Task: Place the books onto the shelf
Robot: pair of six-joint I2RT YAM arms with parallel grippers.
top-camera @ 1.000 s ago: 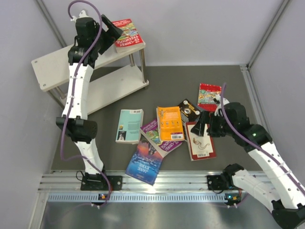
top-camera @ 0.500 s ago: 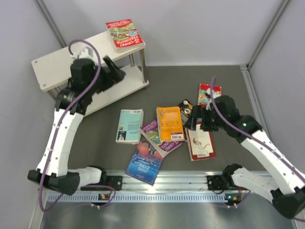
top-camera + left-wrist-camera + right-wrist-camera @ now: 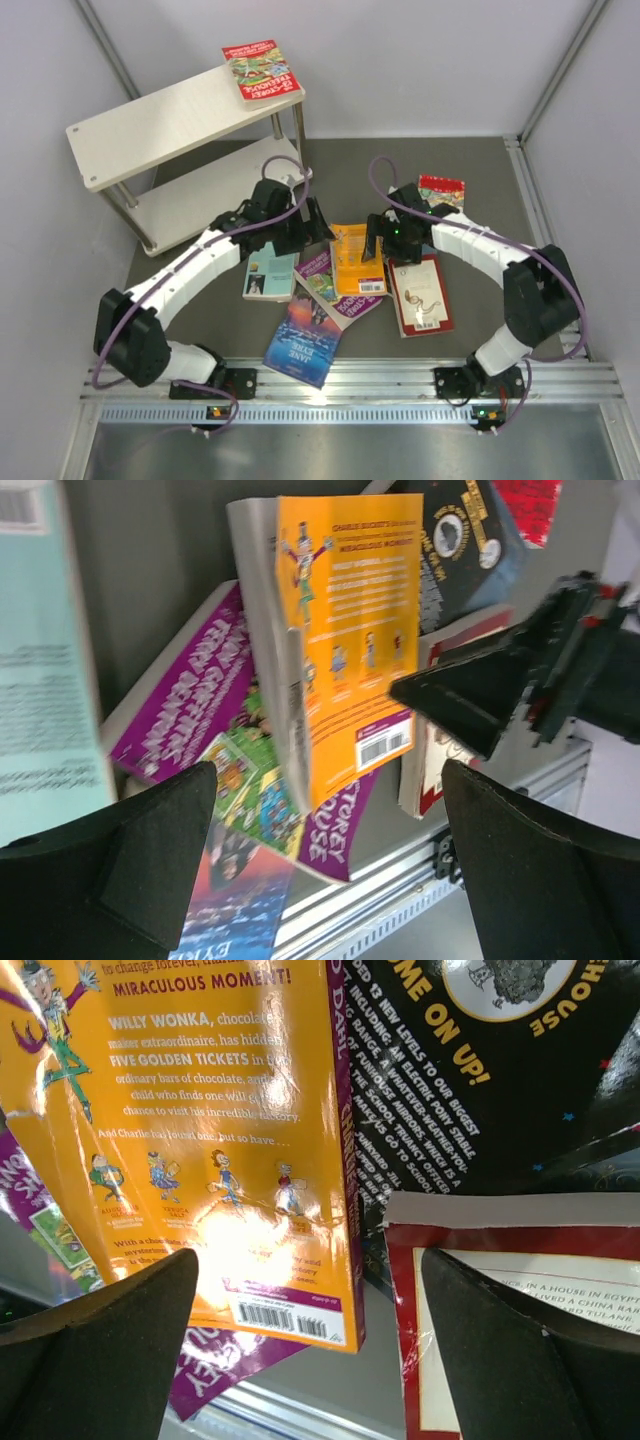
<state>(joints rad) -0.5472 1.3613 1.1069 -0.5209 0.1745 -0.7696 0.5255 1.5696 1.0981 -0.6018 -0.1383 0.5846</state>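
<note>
One red book (image 3: 262,70) lies on the top board of the shelf (image 3: 150,120). The other books are spread on the mat: orange (image 3: 355,262), purple-green (image 3: 330,285), blue sunset (image 3: 303,340), pale teal (image 3: 265,275), maroon (image 3: 420,295), black (image 3: 390,222) and a second red one (image 3: 442,190). My left gripper (image 3: 310,228) hangs open just left of the orange book (image 3: 350,630), holding nothing. My right gripper (image 3: 378,240) is open at that book's right edge. Its fingers straddle the orange book's (image 3: 200,1110) spine and the maroon book (image 3: 520,1238).
The two grippers face each other across the orange book, a short gap apart. The right gripper's fingers (image 3: 480,695) show in the left wrist view. A metal rail (image 3: 330,380) runs along the near edge. Grey walls close in left, back and right.
The left arm has swung down from the shelf top to the pile of books, leaving the red book up there. The right gripper has moved left to the orange book.
</note>
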